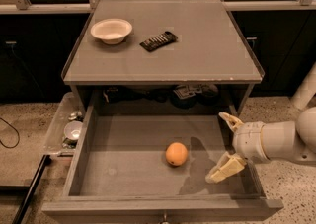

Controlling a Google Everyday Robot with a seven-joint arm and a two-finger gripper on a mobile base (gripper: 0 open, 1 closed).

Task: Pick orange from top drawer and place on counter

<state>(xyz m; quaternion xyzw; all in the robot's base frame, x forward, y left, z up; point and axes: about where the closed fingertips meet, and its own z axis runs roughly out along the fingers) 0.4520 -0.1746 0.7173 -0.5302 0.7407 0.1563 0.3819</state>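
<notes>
Seeing the orange (pixel 176 154) lying loose on the flat bottom of the top drawer (pixel 123 168), right of centre and nearer the front board than the back, touching nothing but the drawer floor. Seeing that drawer pulled out from under the counter (pixel 197 60), with a dark shadow patch falling on its floor just right of the fruit. Spotting the gripper (pixel 217 146) inside the drawer by the right-hand wall, near the orange but clearly apart from it, reaching in from the right on a white arm (pixel 286 141). Reading the fingers (pixel 226 167) as spread wide, one pointing toward the drawer's back and one toward its front, holding nothing. Finding a white bowl (pixel 111 29) upright on the counter's back-left area and a black ribbed bar-shaped object (pixel 158 41) lying flat just right of it, not touching it. Noting a clear plastic tray (pixel 55 129) of small items sticking out along the drawer's left side, with a small white cup (pixel 73 130) in it. Making out dark clutter (pixel 190 92) in the cavity behind the drawer, too dim for naming. Seeing speckled floor (pixel 276 107) around the cabinet.
</notes>
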